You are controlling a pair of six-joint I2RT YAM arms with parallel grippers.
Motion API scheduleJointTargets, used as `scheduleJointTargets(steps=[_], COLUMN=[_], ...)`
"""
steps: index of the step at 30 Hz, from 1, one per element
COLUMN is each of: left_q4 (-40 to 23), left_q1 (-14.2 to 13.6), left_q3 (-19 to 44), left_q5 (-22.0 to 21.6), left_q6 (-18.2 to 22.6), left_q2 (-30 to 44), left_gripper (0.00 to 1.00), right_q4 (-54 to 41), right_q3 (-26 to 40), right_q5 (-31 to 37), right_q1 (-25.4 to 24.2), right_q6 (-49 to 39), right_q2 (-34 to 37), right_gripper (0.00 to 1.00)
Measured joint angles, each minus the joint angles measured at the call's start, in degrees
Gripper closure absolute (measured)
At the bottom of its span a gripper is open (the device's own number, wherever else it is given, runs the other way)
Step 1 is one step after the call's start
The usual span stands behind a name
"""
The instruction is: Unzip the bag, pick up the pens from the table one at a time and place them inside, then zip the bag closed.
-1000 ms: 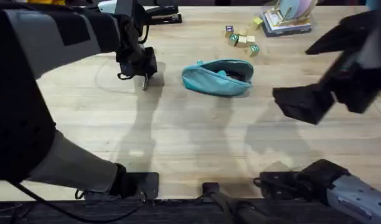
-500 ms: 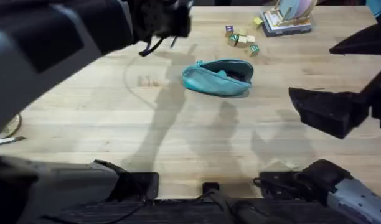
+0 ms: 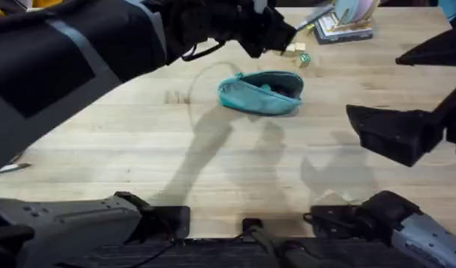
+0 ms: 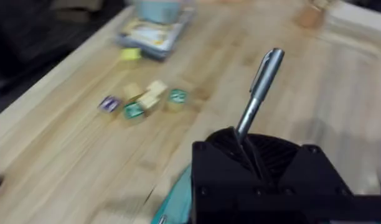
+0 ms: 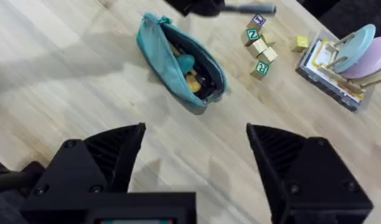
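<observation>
Since the earlier frame our left end effector (image 3: 276, 33) had swung rightward, from left of the bag (image 3: 261, 92) to above its far side, clamped on the pen (image 4: 259, 89), which stuck out from the fingertips. We saw the bag lying unzipped on the bench (image 3: 213, 171). Our right end effector (image 5: 197, 155) hovered nearby, fingers apart and holding nothing
</observation>
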Motion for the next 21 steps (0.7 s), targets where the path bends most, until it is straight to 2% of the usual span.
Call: scheduleJointTargets(steps=[4, 10, 15, 21], left_q4=[-0.88, -2.52, -3.10, -3.25], left_q1=[0.00, -0.07, -0.90, -1.36], left_q3=[0.00, 0.00, 0.00, 0.00], left_q5=[5.80, 10.51, 11.76, 10.11], left_q6=[5.84, 9.08, 10.18, 13.83], left_q2=[0.61, 4.46, 9.05, 13.60], left_gripper=[0.959, 0.959, 0.959, 0.959], right_q4=[0.00, 0.00, 0.00, 0.00], right_q3=[0.00, 0.00, 0.00, 0.00], right_q5=[0.00, 0.02, 0.00, 0.01], right_q1=[0.01, 0.00, 0.00, 0.00], right_q6=[0.00, 0.15, 0.17, 0.17], right_q2=[0.00, 0.00, 0.00, 0.00], right_gripper=[0.003, 0.003, 0.003, 0.003])
